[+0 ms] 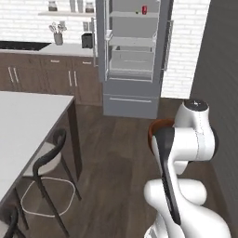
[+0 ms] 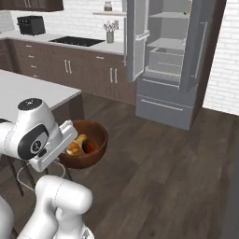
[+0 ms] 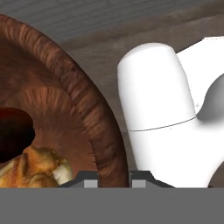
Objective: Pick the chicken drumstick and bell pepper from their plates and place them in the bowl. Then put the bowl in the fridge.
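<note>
The bowl [image 2: 86, 144] hangs in the air above the wooden floor [image 2: 168, 177], held up by the arm in front of the robot's body, well apart from the fridge [image 2: 170, 60]. Inside it lie the chicken drumstick [image 2: 75, 145] and the bell pepper [image 2: 88, 146], side by side and touching on the bowl's bottom. In the hand view the drumstick sits at the lower left of the bowl's inside, with the dark red pepper just beyond it. The fingers [image 3: 113, 183] are pinched on the bowl's rim, one tip inside the wall and one outside, closed as far as the wood lets them. In the left base view a strip of the bowl's rim [image 1: 160, 124] peeps out behind the white arm.

The fridge stands open against the white brick wall [image 1: 186, 42]: both upper doors are swung wide, its pale shelves [image 1: 131, 41] and inner bins are in plain sight, and the bottom drawer [image 1: 130, 103] is pushed in. A small red thing [image 1: 144, 9] stands on its top shelf. To the left of the robot is the pale worktop [image 1: 23, 125], with a dark chair [image 1: 49, 176] tucked beside it.
</note>
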